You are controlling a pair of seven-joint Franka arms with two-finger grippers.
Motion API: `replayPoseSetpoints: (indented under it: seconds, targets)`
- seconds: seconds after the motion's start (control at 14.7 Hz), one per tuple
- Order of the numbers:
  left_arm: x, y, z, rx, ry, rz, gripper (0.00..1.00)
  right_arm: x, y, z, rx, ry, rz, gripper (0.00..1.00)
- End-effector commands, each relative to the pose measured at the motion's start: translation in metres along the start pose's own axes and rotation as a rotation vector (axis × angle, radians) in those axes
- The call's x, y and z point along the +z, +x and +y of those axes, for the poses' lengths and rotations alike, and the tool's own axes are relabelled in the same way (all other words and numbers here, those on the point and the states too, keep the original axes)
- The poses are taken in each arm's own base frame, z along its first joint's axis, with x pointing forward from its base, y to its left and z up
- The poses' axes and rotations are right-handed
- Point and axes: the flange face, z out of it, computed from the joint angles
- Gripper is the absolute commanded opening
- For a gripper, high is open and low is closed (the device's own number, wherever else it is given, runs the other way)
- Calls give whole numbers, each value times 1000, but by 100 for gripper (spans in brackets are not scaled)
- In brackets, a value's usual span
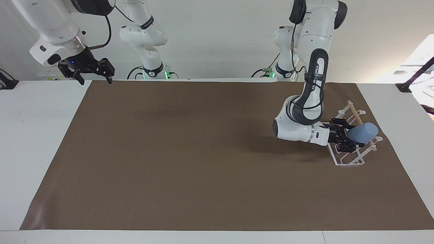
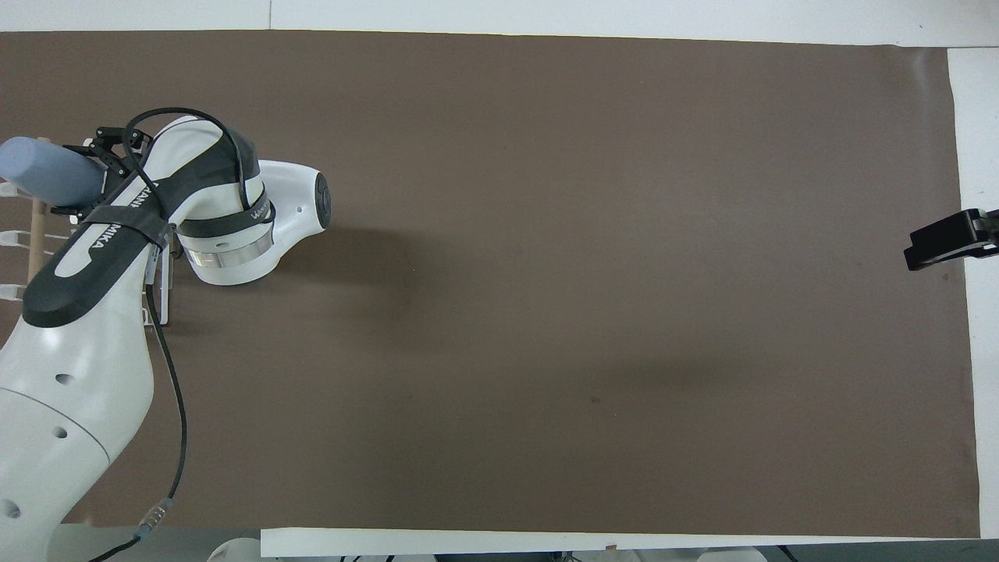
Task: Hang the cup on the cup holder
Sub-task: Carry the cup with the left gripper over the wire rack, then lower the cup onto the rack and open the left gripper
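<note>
At the left arm's end of the table, the left gripper [image 1: 343, 137] is clamped on the cup [image 1: 363, 133], holding it on its side over the rack [image 1: 349, 161], with the dowel [image 1: 354, 110] running under the cup. The facing view shows the rack's base and loops below the gripper, whereas from overhead the left arm covers most of the rack [image 2: 15, 232] and whether the cup [image 2: 48, 173] touches a prong cannot be told. The right gripper [image 1: 91, 69] waits raised over the table's bare edge with its fingers spread; overhead, only its tip [image 2: 948, 243] shows at the frame's edge.
</note>
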Motion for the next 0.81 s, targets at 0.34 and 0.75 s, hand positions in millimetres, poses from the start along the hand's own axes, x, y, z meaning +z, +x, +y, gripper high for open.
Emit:
replayPoseSetpoints:
  seconds: [0.34, 0.75]
  targets:
    - [-7, 3, 28, -72, -4, -48, 100, -4, -7, 16, 49, -9, -15, 99]
    - [-31, 50, 21, 59, 69, -220, 100, -4, -8, 19, 50, -9, -20, 99]
